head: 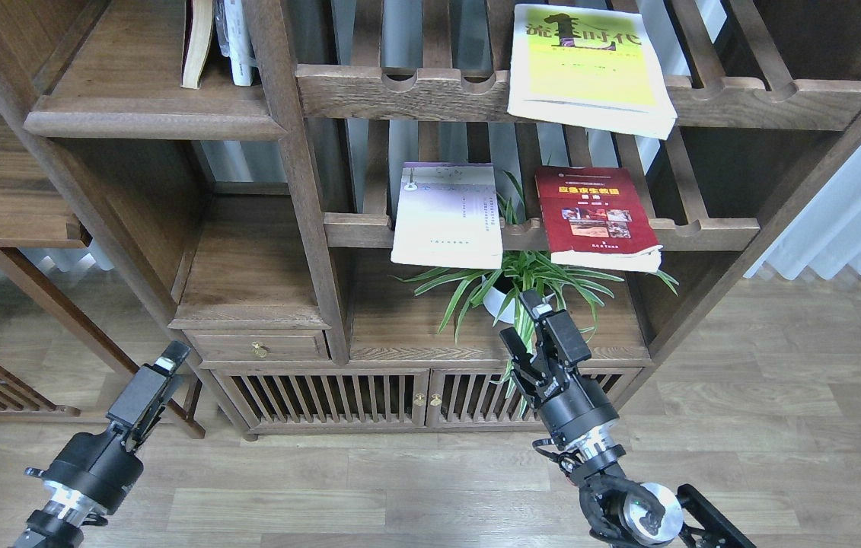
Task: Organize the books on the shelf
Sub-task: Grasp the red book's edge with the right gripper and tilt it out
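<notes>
Three books lie flat on slatted racks. The yellow-green book (586, 68) rests on the upper rack and overhangs its front rail. The pale lavender book (447, 217) and the red book (597, 217) lie side by side on the lower rack. The solid shelf (148, 118) with its rounded lip is at the upper left and holds a few upright books (198, 42). My right gripper (523, 318) is open and empty, below the red and lavender books, in front of the plant. My left gripper (171, 356) hangs low at the left, seen edge-on, far from all books.
A spider plant in a white pot (502, 298) stands on the cabinet top (400, 335) under the lower rack. A drawer (259, 348) and slatted cabinet doors (323, 397) are below. A thick upright post (301, 175) splits the bays. A side table (11, 221) stands at the left, curtains (856, 205) at the right.
</notes>
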Motion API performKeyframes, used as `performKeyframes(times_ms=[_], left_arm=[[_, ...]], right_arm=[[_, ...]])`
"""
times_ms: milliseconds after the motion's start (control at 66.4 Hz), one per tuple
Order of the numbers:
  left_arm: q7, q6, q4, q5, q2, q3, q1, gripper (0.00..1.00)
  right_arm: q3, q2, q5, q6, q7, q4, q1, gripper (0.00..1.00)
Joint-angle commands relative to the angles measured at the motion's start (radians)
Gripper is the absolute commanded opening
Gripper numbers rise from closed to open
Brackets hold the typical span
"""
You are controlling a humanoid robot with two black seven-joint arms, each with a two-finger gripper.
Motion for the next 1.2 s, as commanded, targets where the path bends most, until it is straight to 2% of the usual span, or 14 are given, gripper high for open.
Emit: performKeyframes(times_ms=[0,226,331,512,662,1039,1189], left_arm=[[0.001,0.000,0.001,0.000,0.002,-0.007,0.000,1.00],[0.001,0.000,0.012,0.000,0.001,-0.030,0.000,1.00],[0.002,0.000,0.012,0.000,-0.005,-0.029,0.000,1.00],[-0.004,0.000,0.012,-0.001,-0.005,-0.039,0.001,1.00],[-0.006,0.000,0.012,-0.008,-0.007,-0.052,0.003,1.00],[-0.004,0.000,0.012,-0.051,-0.007,-0.065,0.001,1.00],[-0.004,0.000,0.020,-0.051,-0.007,-0.068,0.001,1.00]], right_arm=[[-0.001,0.000,-0.001,-0.002,-0.001,-0.002,0.010,1.00],[-0.001,0.000,-0.001,0.018,0.004,-0.002,0.024,1.00],[-0.001,0.000,-0.004,0.038,0.022,-0.002,0.023,1.00],[-0.019,0.000,-0.004,0.038,0.117,-0.011,0.021,1.00],[-0.039,0.000,-0.001,0.038,0.157,-0.014,0.021,1.00],[-0.062,0.000,-0.009,0.028,0.160,-0.040,0.033,1.00],[-0.051,0.000,-0.007,0.020,0.202,-0.083,0.070,1.00]])
